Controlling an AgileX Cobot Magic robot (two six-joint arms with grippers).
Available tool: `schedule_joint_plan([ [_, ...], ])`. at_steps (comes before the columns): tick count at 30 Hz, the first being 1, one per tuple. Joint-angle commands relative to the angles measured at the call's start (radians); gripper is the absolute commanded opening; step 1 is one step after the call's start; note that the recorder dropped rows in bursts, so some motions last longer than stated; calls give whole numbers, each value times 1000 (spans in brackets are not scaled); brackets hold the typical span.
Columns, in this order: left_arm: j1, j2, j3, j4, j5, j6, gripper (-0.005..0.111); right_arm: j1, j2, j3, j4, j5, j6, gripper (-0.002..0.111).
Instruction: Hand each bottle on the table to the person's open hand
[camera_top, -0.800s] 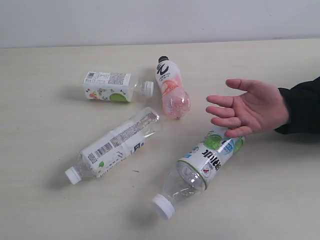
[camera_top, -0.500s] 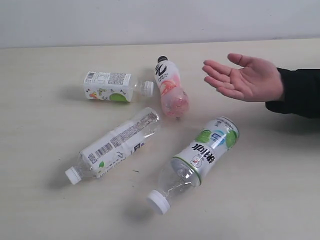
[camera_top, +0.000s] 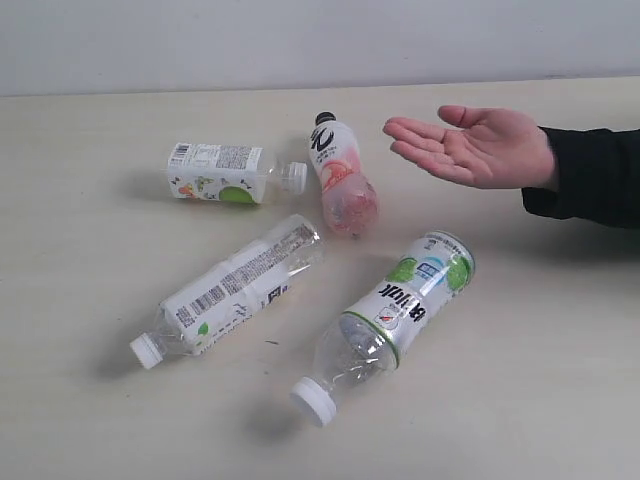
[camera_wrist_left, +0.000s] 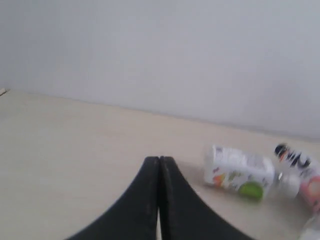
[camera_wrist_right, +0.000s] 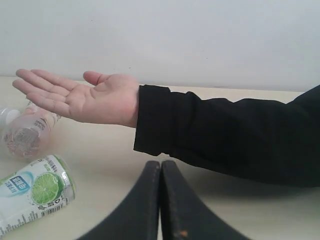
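Left claw (camera_wrist_left: 159, 160) and right claw (camera_wrist_right: 161, 163) are clenched empty; open hand (camera_top: 480, 148) hovers near pink bottle (camera_top: 342, 180).

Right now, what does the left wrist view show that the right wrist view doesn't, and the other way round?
Only left wrist: the squarish bottle lying on its side, beyond the shut left gripper. Only right wrist: the person's open hand, palm up, its black sleeve, the lime-label bottle and the shut right gripper. Both: the pink bottle, the table and the pale wall.
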Motion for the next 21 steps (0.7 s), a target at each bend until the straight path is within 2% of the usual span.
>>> schedule_joint_plan([
  [1, -7, -5, -1, -268, -162, -79, 0, -5, -7, 5, -1, -6, -1, 0],
  [5, -7, -5, -1, -317, -254, -192, 0, -5, -7, 5, -1, -6, -1, 0],
  [7, -7, -5, -1, -310, -329, -192, 0, -5, -7, 5, -1, -6, -1, 0],
  [11, -7, -5, -86, -273, -398, -234, 0, -5, -7, 5, -1, -6, -1, 0],
  [14, -7, 14, -190, -159, -483, -333, 0, -5, -7, 5, -1, -6, -1, 0],
  [16, -7, 82, -289, -9, -512, -421, 0, -5, -7, 5, -1, -6, -1, 0],
  [18, -7, 189, -417, 157, -443, -495, 0, -5, -7, 5, -1, -6, -1, 0],
  [20, -7, 313, -548, 287, -290, -537, 0, -5, -7, 5, -1, -6, -1, 0],
  [21, -7, 408, -635, 326, -163, -534, 0, -5, -7, 5, -1, -6, -1, 0],
])
